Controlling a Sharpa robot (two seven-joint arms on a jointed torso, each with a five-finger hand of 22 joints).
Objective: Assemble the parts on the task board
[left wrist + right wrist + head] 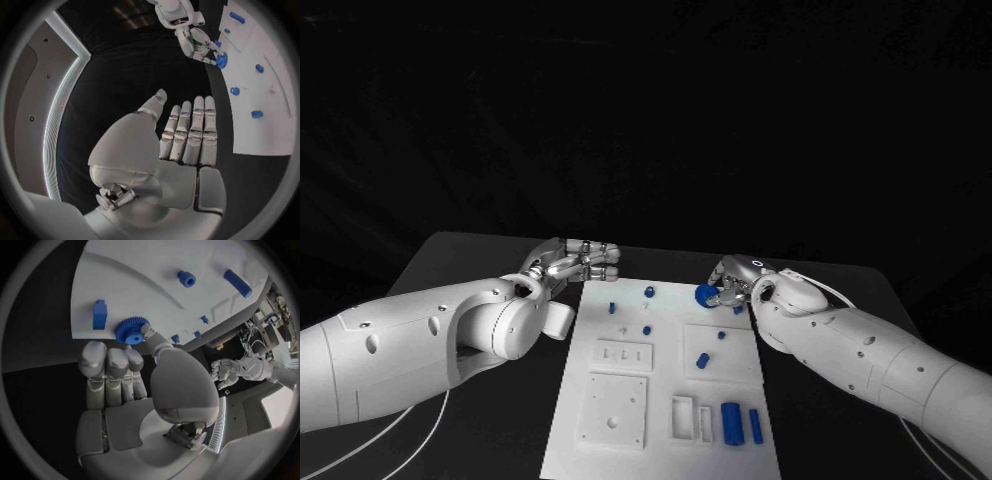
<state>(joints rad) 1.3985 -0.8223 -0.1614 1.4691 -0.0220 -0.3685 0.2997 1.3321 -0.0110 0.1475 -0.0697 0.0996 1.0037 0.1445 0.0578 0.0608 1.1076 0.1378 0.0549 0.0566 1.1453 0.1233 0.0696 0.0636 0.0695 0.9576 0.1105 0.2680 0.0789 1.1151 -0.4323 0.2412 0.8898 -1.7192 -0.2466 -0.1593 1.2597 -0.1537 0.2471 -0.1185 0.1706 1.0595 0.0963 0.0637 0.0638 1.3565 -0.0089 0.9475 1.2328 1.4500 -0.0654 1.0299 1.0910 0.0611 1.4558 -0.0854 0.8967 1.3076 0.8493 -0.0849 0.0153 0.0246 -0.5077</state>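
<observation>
Your head camera looked forward and gently down on the worktop (473,260); each wrist camera sat close behind its hand, and all three shared the task board (668,400).

Task board (668,400) mid-table (473,270), left hand (574,262) beside its far-left corner.

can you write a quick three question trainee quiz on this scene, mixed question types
1. True or false: the right robot hand holds a blue gear.
2. Where is the left robot hand? A) over the black table beside the task board B) pressing a part into the board C) gripping the gear
3. Fill in: the left robot hand's fingers lie straight and holds ____.

Key: 1 true; 2 A; 3 nothing
</observation>
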